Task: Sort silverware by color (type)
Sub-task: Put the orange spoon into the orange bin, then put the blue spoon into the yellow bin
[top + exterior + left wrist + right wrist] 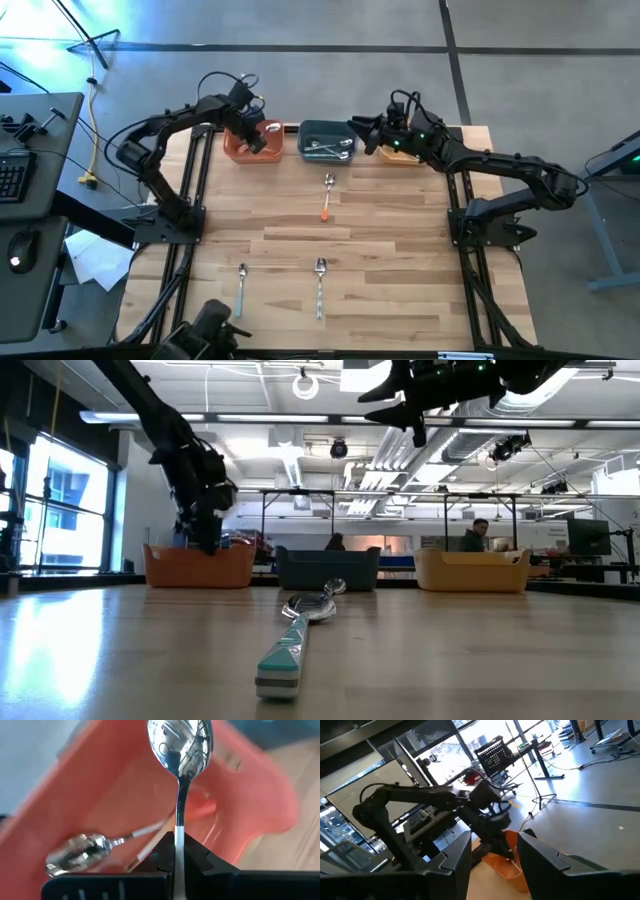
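My left gripper [258, 138] [205, 530] is low over the orange bowl [240, 148], shut on a spoon [180, 750] with a shiny head. Another spoon [75, 852] lies inside that bowl [100, 785]. My right gripper [362, 135] [495, 850] is open and empty, raised [415, 415] beside the teal bowl [325, 152], which holds several metal pieces [328, 146]. On the table lie an orange-handled spoon [327, 195], a second spoon [242, 283] and a light-blue-handled spoon [320, 285] [290, 650]. My left gripper pinches the spoon's handle [179, 837] between its two fingers, just behind the metal neck; the handle looks pale there. The spoon lies across the fingers, and its head sticks out to the side. The spoon is lifted clear, slanting down over the inside of the orange bowl.
A yellow bowl [402, 156] [470, 570] stands at the far edge under my right arm, in a row with the orange and teal bowls. The wooden table's middle and near half [400, 270] hold only the three loose spoons. A person [480, 535] shows in the room behind.
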Controlling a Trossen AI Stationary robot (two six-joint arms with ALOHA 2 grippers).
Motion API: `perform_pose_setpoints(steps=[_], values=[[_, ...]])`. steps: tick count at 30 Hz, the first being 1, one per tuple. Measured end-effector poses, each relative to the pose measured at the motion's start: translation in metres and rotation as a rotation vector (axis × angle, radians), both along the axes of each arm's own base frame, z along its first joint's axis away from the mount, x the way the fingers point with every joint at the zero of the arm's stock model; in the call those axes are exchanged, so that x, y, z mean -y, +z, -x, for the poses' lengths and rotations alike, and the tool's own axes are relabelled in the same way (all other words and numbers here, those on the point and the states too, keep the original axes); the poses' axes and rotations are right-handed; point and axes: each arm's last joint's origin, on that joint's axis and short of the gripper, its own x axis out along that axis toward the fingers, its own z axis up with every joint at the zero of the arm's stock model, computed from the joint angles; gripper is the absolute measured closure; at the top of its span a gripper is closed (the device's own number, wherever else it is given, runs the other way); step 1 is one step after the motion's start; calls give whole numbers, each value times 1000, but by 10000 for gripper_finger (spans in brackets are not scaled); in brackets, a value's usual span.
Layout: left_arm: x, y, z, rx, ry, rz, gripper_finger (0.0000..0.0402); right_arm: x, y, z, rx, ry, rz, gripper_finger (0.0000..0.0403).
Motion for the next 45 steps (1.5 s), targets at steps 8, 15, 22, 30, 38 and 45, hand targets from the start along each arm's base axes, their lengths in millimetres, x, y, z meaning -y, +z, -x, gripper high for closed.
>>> perform_pose_setpoints(steps=[8,15,22,30,38,45], values=[[-3,-18,-1,-62,-43,37,400,-1,0,-1,2,6,-4,259],[-7,-35,-2,-90,-27,89,386,-1,2,-1,35,6,-21,259],[-7,-30,0,-120,2,53,343,-1,2,-1,36,7,-24,259],[1,7,4,-83,81,-38,287,-5,3,6,-18,38,-34,259],[49,72,-9,71,128,-163,309,-10,-16,15,-281,82,-53,291],[106,103,-33,181,144,-190,360,-16,-33,20,-487,235,0,392]])
